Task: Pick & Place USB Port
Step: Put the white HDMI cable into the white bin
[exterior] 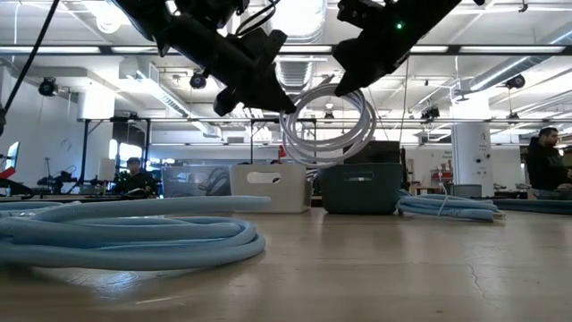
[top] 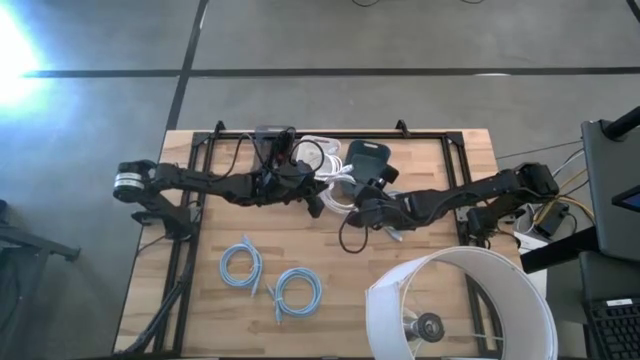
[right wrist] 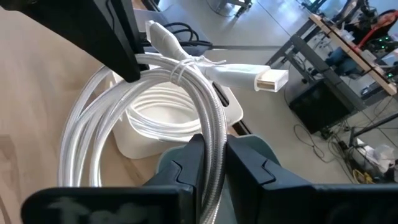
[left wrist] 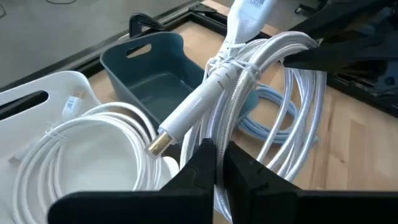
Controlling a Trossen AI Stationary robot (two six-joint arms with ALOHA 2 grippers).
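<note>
High view: your left claw [top: 316, 203] and right claw [top: 352, 205] both pinch the coiled white braided USB cable [exterior: 326, 125] above the table, in front of the bins. Light, floppy; grip the tied bundle.

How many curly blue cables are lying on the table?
3 that I can see. One blue coil lies near the front left, a second blue coil just right of it, and a third blue coil rests beside the dark blue bin. More may be hidden under the arms.
</note>
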